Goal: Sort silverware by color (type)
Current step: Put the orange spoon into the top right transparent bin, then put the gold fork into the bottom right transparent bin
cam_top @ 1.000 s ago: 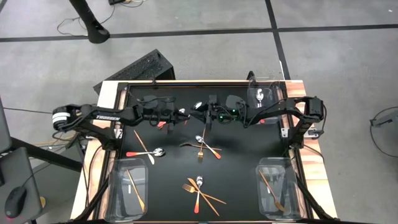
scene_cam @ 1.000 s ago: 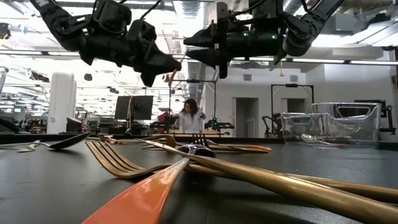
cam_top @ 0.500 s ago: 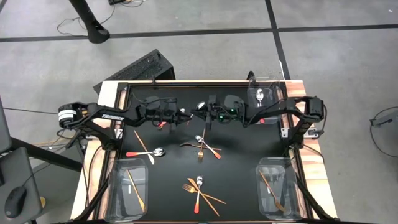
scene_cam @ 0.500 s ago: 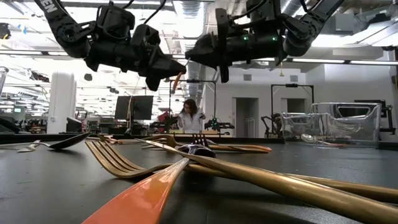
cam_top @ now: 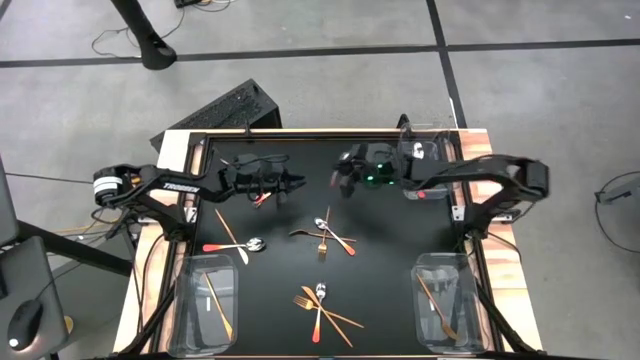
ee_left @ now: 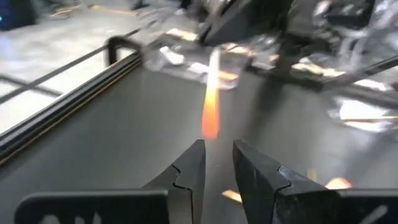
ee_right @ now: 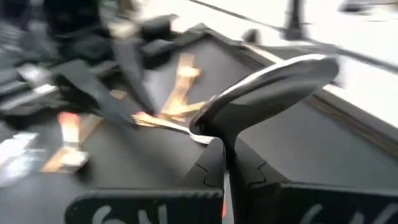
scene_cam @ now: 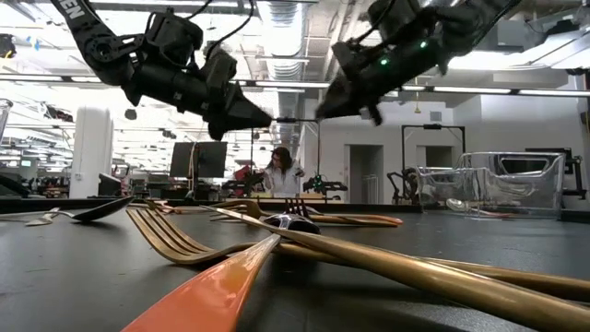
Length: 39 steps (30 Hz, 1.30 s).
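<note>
Silver-bowled spoon with an orange handle (ee_right: 273,84) is pinched in the right hand (cam_top: 340,180) above the far surface (cam_top: 400,250); the left hand (ee_left: 216,163) stands slightly parted, empty. Several copper forks (cam_top: 325,312) lie unsorted nearby, so much remains.

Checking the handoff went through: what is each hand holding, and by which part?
Right hand: silver spoon, clamped at the neck just below the bowl. Left hand: open, holding nothing.

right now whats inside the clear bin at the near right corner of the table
The near-right bin holds a gold piece lying diagonally. Glare on the clear walls hides whether more lies beneath.
</note>
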Each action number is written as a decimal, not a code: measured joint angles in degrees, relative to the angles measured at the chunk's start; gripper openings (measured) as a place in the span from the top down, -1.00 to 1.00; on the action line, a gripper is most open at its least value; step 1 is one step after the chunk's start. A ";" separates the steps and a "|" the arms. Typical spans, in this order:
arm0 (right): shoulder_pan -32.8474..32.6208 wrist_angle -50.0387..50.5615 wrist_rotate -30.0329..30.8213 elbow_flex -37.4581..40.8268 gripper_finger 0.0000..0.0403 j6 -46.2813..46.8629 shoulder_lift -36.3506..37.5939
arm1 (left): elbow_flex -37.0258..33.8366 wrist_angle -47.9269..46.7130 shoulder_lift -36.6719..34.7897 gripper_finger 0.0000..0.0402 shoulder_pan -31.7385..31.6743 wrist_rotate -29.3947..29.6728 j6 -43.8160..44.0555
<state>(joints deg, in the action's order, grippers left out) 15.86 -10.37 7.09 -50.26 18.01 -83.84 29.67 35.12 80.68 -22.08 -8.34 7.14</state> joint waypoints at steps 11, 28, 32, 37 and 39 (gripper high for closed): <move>1.65 41.69 32.35 -0.04 0.94 7.79 22.05 | 0.00 -0.92 0.00 0.64 -1.43 12.31 -2.93; 5.58 67.36 33.64 0.02 0.86 31.70 17.39 | 0.00 -1.10 0.00 0.64 -1.43 15.04 -4.35; 6.50 67.39 33.09 0.02 0.67 31.70 15.24 | 0.00 -0.90 0.00 0.64 -1.43 15.04 -4.35; 6.94 67.51 33.05 0.02 0.43 31.68 14.52 | -0.02 -2.17 0.00 0.64 -1.43 15.04 -4.35; 6.94 67.58 33.05 0.02 0.33 31.68 14.52 | -0.02 -2.82 0.00 0.64 -1.43 15.27 -4.47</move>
<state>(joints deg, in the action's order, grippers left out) 22.81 57.21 40.14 -50.24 49.69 -69.32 29.65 32.30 80.68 -23.51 6.93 2.66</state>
